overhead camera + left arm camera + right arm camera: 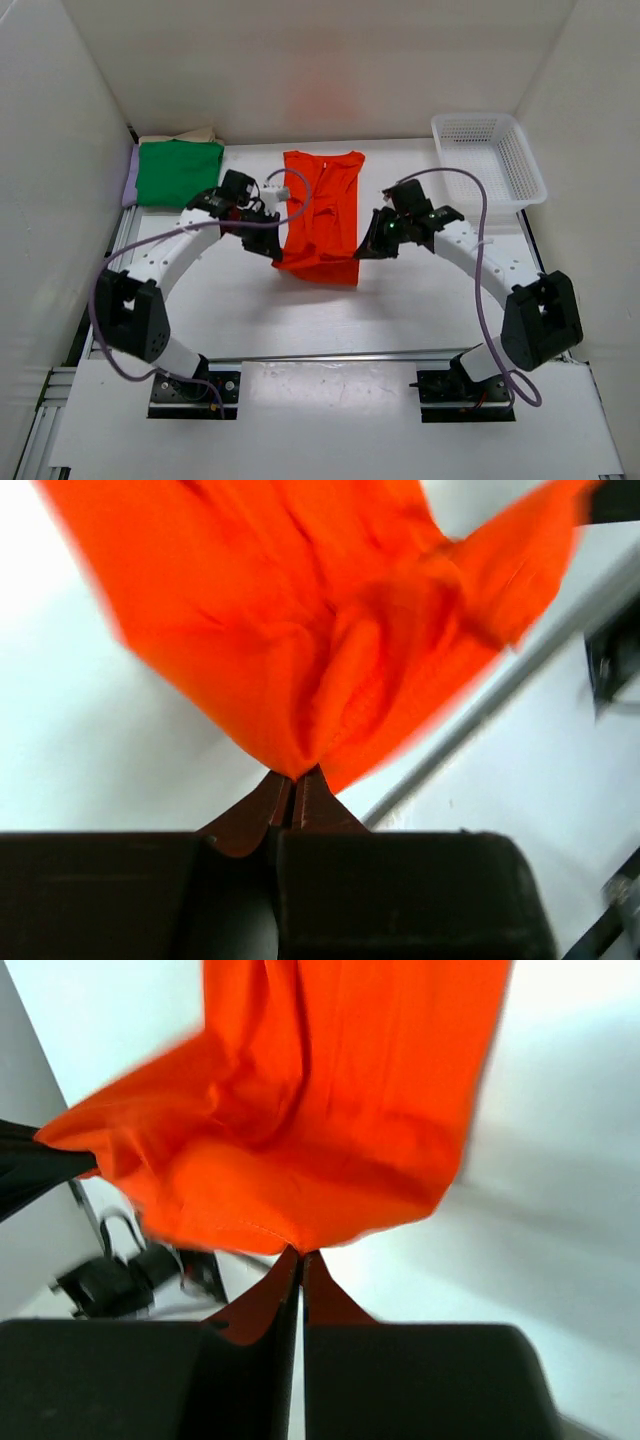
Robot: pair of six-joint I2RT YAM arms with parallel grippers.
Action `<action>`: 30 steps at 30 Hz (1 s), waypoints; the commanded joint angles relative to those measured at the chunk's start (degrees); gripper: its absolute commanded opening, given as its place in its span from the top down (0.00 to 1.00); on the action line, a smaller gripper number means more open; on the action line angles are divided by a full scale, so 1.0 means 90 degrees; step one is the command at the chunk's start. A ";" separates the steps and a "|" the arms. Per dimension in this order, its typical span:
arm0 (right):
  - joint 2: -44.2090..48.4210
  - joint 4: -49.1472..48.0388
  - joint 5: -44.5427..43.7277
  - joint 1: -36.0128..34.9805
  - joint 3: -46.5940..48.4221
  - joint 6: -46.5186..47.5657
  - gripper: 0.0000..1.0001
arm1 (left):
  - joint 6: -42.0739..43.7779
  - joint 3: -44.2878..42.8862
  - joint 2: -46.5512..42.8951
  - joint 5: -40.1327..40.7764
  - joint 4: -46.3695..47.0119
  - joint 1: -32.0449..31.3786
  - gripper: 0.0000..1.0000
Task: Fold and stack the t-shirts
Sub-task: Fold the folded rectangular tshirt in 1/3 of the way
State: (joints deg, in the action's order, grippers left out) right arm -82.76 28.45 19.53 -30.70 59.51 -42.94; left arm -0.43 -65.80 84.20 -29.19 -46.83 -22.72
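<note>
1. Grippers on both arms are pinched onto the same garment, the orange-red t-shirt, which lies at the middle of the table.
2. Seen from the top camera, the left gripper meets the shirt's left edge and the right gripper meets its near right corner.
3. On the left wrist camera, the left gripper has its two brown fingertips pressed together with a gathered bunch of the orange-red t-shirt clamped between them. The cloth fans out upward from that pinch in deep folds.
4. On the right wrist camera, the right gripper is likewise closed tight, nipping the hemmed edge of the orange-red t-shirt, which spreads away from the tips in a broad sheet.
5. The shirt's far end, with the neckline, rests flat on the table. Its near edge between the two grippers looks raised and casts a shadow beneath.
6. At the far left corner sits a pile with the folded green t-shirt on top. An edge of the lilac t-shirt shows at its left side, and the beige t-shirt peeks out behind it.
7. The white mesh basket stands at the far right, well apart from the grippers and the pile.
</note>
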 commanded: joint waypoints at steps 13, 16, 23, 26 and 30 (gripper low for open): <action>-0.2843 0.0706 0.0125 0.1018 0.2957 0.1216 1.00 | 0.0047 -0.3031 0.2616 0.0430 -0.0637 0.0464 0.89; -0.3195 0.0706 0.0125 0.1183 0.3241 0.1216 1.00 | 0.0047 -0.3342 0.2909 0.0489 -0.0637 0.0601 0.89; -0.3997 0.0706 0.0252 0.1380 0.4305 0.1158 1.00 | 0.0047 -0.4075 0.3553 0.0578 -0.0637 0.0815 0.89; -0.4368 0.0706 0.0311 0.1447 0.4676 0.1158 1.00 | 0.0047 -0.4387 0.3905 0.0577 -0.0637 0.0815 0.86; -0.4953 0.0706 0.0252 0.1603 0.5272 0.0875 0.79 | 0.0047 -0.4895 0.4558 0.1014 -0.0637 0.0874 0.67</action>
State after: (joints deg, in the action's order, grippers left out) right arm -124.46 34.63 21.78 -18.06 102.98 -34.30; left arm -0.23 -106.43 123.11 -23.59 -52.36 -15.62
